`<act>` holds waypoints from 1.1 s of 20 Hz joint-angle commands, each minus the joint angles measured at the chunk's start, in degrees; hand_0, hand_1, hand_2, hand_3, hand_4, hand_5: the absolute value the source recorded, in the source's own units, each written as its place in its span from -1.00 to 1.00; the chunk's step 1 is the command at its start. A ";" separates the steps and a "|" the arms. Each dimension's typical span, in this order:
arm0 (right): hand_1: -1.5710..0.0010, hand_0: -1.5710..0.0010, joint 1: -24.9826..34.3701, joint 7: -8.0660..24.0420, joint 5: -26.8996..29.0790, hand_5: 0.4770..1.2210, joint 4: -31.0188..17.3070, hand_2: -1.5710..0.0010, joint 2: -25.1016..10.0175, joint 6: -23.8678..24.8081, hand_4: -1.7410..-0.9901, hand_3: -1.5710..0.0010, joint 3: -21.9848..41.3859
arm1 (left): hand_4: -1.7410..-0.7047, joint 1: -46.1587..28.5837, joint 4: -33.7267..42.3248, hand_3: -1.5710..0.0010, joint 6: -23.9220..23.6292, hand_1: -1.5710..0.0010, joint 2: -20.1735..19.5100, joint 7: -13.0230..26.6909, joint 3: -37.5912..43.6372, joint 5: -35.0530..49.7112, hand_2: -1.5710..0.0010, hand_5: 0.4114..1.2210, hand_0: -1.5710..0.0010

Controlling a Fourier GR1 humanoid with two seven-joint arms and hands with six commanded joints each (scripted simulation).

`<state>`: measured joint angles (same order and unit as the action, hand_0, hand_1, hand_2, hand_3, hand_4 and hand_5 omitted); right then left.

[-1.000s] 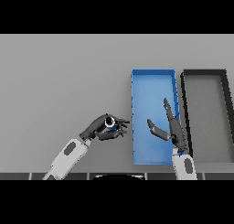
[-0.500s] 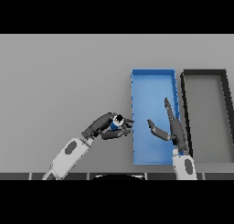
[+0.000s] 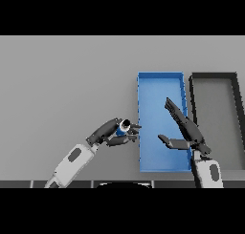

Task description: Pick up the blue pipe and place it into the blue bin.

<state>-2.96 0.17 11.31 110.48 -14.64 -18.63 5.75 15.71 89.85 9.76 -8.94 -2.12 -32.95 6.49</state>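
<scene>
Nearest to me, my left hand reaches in from the lower left with its fingers and thumb curled round the blue pipe, which sits pinched just short of the blue bin. The pipe is short, and its long axis seems to run up and to the right, with the dark open end tipped toward the bin's near left wall; most of its body is hidden by my fingers, so I cannot tell its full length. My fingertips touch or just overlap that left wall, and the pipe itself is above the grey table, not yet over the blue floor. My right hand comes up from the lower right and hangs over the right half of the bin, fingers straight and close together, thumb out to the left, holding nothing. Between its thumb and the left wall a strip of bin floor lies open, and the far end of the bin is open too. Beyond and to the right, a black bin stands just beside the blue one.
</scene>
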 commanded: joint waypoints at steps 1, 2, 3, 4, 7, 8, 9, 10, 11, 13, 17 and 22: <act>1.00 1.00 1.52 2.74 1.24 -0.90 1.58 1.00 -1.55 -1.42 0.17 1.00 0.91 | -1.00 0.04 0.29 -0.90 -0.26 -1.00 -0.21 0.33 0.05 -0.26 -1.00 1.00 -1.00; 1.00 1.00 2.66 5.49 2.99 -0.94 3.46 1.00 -2.45 -2.71 0.14 1.00 2.29 | -1.00 0.22 0.05 -0.90 0.28 -1.00 -0.64 -0.05 0.15 -0.24 -1.00 1.00 -1.00; 1.00 1.00 5.00 8.09 4.08 -0.94 3.99 1.00 -3.41 -3.42 0.12 1.00 3.02 | -1.00 0.14 0.51 -0.90 0.30 -1.00 -0.86 0.08 0.12 -0.28 -1.00 1.00 -1.00; 1.00 1.00 6.58 10.53 5.56 -0.94 4.73 1.00 -4.25 -4.23 0.14 1.00 3.79 | -1.00 0.01 0.29 -0.89 0.35 -1.00 -0.86 -0.50 -0.05 -0.61 -1.00 1.00 -1.00; 1.00 1.00 11.98 14.66 6.73 -0.91 4.91 1.00 -4.34 -6.47 0.14 1.00 7.29 | -1.00 0.04 0.35 -0.89 0.41 -1.00 -1.04 -0.45 0.37 -0.42 -1.00 1.00 -1.00; 1.00 1.00 13.75 15.33 6.16 -0.89 5.07 1.00 -4.21 -7.01 0.14 1.00 8.55 | -1.00 -0.01 0.43 -0.89 0.53 -1.00 -0.98 -0.51 0.16 -0.53 -1.00 1.00 -1.00; 1.00 1.00 15.46 15.81 5.18 -0.88 4.70 1.00 -3.87 -7.43 0.16 1.00 9.65 | -1.00 0.16 0.40 -0.89 0.87 -1.00 -1.07 -0.39 0.48 0.00 -1.00 1.00 -1.00; 1.00 1.00 16.57 16.58 4.05 -0.88 4.19 1.00 -3.33 -8.08 0.19 1.00 11.15 | -1.00 -0.19 0.28 -0.89 0.91 -1.00 -1.00 -0.35 0.17 -0.23 -1.00 1.00 -1.00; 1.00 1.00 17.96 17.67 4.48 -0.87 3.14 1.00 -2.43 -8.34 0.24 1.00 11.81 | -1.00 0.55 0.40 -0.89 0.95 -1.00 -0.67 -0.17 0.50 0.09 -1.00 1.00 -1.00; 1.00 1.00 20.64 18.60 3.67 -0.86 0.97 1.00 -1.42 -9.33 0.33 1.00 12.98 | -1.00 -0.35 0.58 -0.91 1.62 -1.00 -0.49 -1.58 -0.21 0.04 -1.00 1.00 -1.00; 1.00 1.00 25.01 20.58 3.41 -0.86 -1.13 1.00 2.24 -9.88 0.37 1.00 16.13 | -1.00 0.23 -1.12 -0.96 2.71 -1.00 -0.44 -1.66 0.14 0.20 -1.00 1.00 -1.00; 0.89 0.93 30.00 21.21 3.55 -0.92 -5.67 0.87 5.27 -11.24 0.32 0.94 17.10 | -0.99 0.07 -0.22 -0.89 3.16 -1.00 -0.64 -0.93 -0.09 0.16 -1.00 1.00 -1.00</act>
<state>27.08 21.44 14.85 104.82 -9.32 -29.85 22.87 15.78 89.62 13.02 -9.56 -3.00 -33.05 6.73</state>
